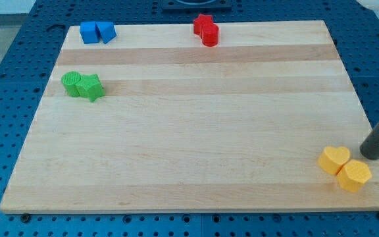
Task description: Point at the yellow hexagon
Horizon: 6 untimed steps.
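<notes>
The yellow hexagon (354,176) lies at the board's bottom right corner. A yellow heart (334,159) touches it on its upper left. My tip (370,155) rests on the board just up and to the right of the hexagon, a small gap from both yellow blocks. The dark rod rises from it toward the view's right edge.
Two blue blocks (97,31) sit together at the top left. A red star and a red cylinder (206,29) sit at the top middle. A green cylinder and a green star (83,85) sit at the left. The wooden board (196,131) lies on a blue perforated table.
</notes>
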### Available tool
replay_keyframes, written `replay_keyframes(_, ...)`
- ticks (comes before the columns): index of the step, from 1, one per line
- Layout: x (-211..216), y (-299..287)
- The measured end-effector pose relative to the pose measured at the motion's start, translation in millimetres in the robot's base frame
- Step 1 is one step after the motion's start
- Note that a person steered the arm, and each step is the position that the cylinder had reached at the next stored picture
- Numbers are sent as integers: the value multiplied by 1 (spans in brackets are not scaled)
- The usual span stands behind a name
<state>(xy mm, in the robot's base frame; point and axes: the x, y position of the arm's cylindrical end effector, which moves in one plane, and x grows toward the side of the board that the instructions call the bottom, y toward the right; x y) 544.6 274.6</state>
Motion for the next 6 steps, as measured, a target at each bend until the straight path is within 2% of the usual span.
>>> replay_keyframes(2, 12, 22)
replay_keyframes(4, 50, 22)
replay_keyframes(6, 72, -1)
